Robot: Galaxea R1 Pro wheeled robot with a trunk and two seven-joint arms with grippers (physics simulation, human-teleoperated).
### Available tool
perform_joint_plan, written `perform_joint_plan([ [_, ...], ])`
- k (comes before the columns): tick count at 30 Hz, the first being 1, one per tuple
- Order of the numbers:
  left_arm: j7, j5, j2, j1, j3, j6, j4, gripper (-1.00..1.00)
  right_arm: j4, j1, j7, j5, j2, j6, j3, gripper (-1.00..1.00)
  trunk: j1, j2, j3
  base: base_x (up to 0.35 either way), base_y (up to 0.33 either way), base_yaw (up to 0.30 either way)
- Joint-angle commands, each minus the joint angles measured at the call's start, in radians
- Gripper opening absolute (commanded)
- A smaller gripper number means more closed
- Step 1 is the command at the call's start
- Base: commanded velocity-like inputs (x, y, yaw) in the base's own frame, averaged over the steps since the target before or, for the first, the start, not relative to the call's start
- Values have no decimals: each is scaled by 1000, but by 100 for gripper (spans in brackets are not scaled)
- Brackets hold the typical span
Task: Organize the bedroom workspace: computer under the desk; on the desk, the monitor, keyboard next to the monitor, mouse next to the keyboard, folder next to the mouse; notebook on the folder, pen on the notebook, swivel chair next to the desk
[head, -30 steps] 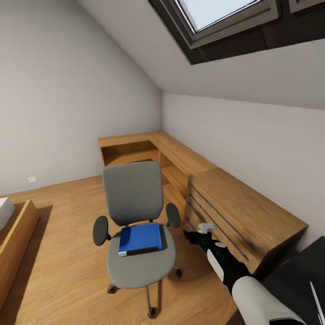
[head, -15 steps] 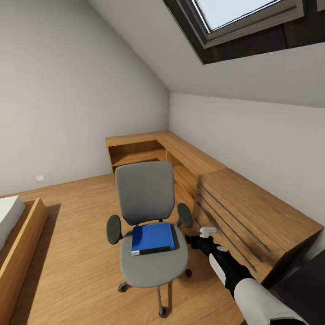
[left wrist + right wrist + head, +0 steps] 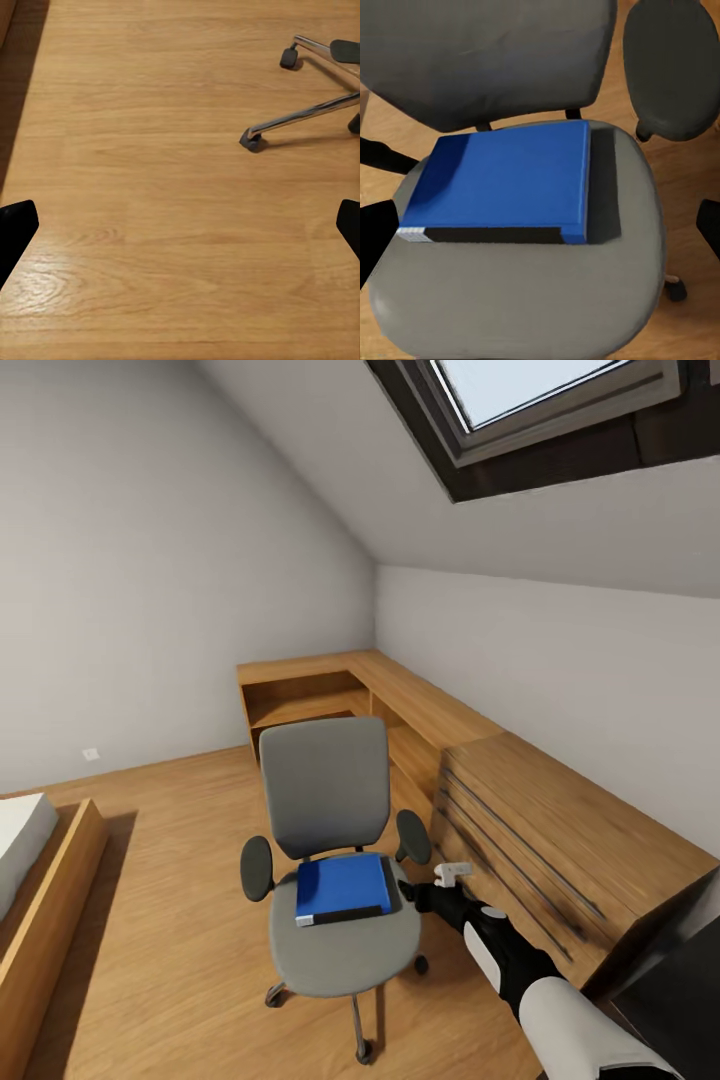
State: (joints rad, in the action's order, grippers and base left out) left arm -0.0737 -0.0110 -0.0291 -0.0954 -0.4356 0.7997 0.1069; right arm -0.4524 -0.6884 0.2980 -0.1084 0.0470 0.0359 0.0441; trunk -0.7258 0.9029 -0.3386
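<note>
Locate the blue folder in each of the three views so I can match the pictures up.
Head view: the folder lies flat on the swivel chair seat, lower centre, left of the right end effector.
Right wrist view: the folder sits mid-frame on the grey seat, dark spine toward the camera.
Left wrist view: no folder here; wooden floor.
Shared landmark: the swivel chair, whose chrome base appears in the left wrist view too.

I'm looking into an attic bedroom at home: a sloped ceiling with a skylight (image 3: 540, 400), a wood-framed bed (image 3: 30, 880) at the edge, warm plank floor (image 3: 160, 920), built-in wooden drawer unit (image 3: 560, 840) and a swivel chair (image 3: 330, 860).
</note>
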Motion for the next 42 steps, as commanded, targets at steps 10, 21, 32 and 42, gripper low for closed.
perform_joint_plan([
  [10,-8,-1,1,-1,-6,3,-1,100,1,0,-9,-13,7,-54,1,100,0,1,-8,0,0,208],
  [21,-8,-2,0,-1,-6,4,-1,100,1,0,-10,-13,5,-85,-2,100,0,1,-16,0,0,253],
  [32,-7,-5,-5,-1,-8,-224,111,100,9,0,-22,-104,-2,-114,-7,100,0,1,-21,0,0,186],
  [42,-13,-4,-2,-1,-4,-733,507,100,14,0,-26,-163,-30,-116,-7,100,0,1,-21,0,0,7],
])
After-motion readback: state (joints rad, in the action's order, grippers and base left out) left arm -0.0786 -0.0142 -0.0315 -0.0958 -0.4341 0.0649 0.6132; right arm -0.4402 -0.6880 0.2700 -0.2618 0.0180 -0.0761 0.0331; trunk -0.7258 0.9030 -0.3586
